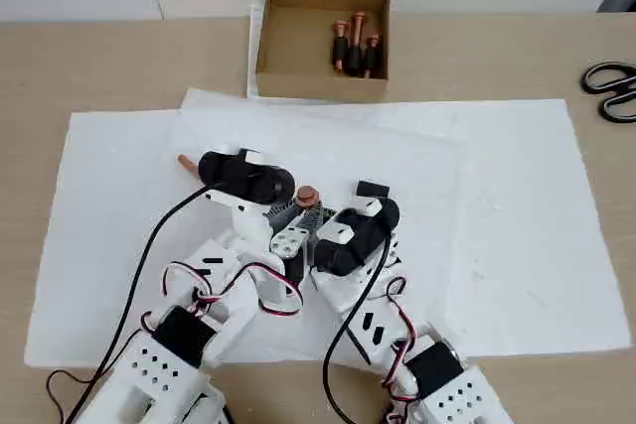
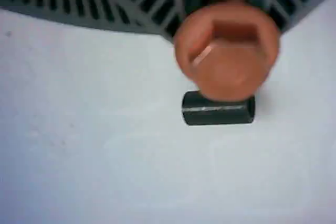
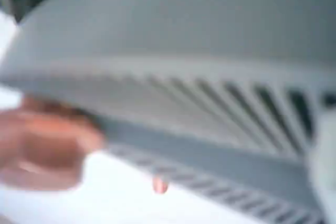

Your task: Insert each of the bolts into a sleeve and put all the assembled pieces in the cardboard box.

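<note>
A copper bolt (image 1: 307, 196) stands head-up where the two arms meet at the middle of the white paper (image 1: 507, 206). My left gripper (image 1: 301, 212) is shut on its shank. In the left wrist view the ribbed fingers (image 2: 131, 3) clamp the bolt (image 2: 227, 51) just below its hex head. A black sleeve (image 2: 218, 109) lies on its side on the paper right beneath it. My right gripper (image 1: 328, 227) sits close against the bolt from the other side, and the bolt (image 3: 47, 145) is a blur in its wrist view. A second bolt (image 1: 187, 161) lies loose beside the left arm.
The cardboard box (image 1: 318, 88) stands at the back centre with three assembled pieces (image 1: 355, 47) in its right half. Scissors (image 1: 611, 86) lie on the bare table at the far right. The paper's right half has free room.
</note>
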